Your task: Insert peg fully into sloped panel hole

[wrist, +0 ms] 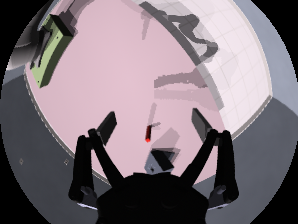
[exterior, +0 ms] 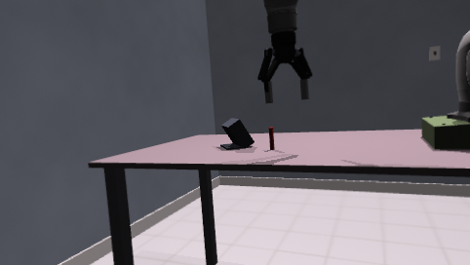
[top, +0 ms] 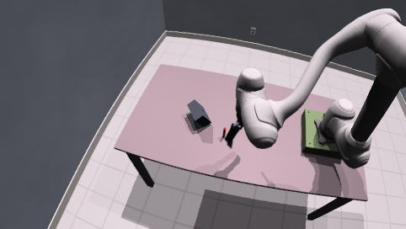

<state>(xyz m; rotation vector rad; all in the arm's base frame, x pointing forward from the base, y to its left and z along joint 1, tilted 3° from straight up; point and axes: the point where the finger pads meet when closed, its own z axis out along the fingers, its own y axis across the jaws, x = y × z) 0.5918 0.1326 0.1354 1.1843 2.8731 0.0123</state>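
Observation:
A small red peg (exterior: 271, 137) stands upright on the pink table, a little right of the dark sloped panel (exterior: 237, 133). In the overhead view the peg (top: 224, 130) is right of the panel (top: 198, 114). My gripper (exterior: 286, 92) hangs open and empty well above the table, over and slightly right of the peg. In the overhead view the gripper (top: 232, 134) shows dark next to the peg, partly hidden by the arm. In the wrist view the peg (wrist: 148, 137) and the panel (wrist: 160, 160) lie between the open fingers, far below.
The arm's green base block (top: 317, 132) sits on the table's right side, also seen in the side view (exterior: 446, 131). The arm's large grey links (top: 269, 111) hang over the table's middle. The table's front edge is well away from the peg.

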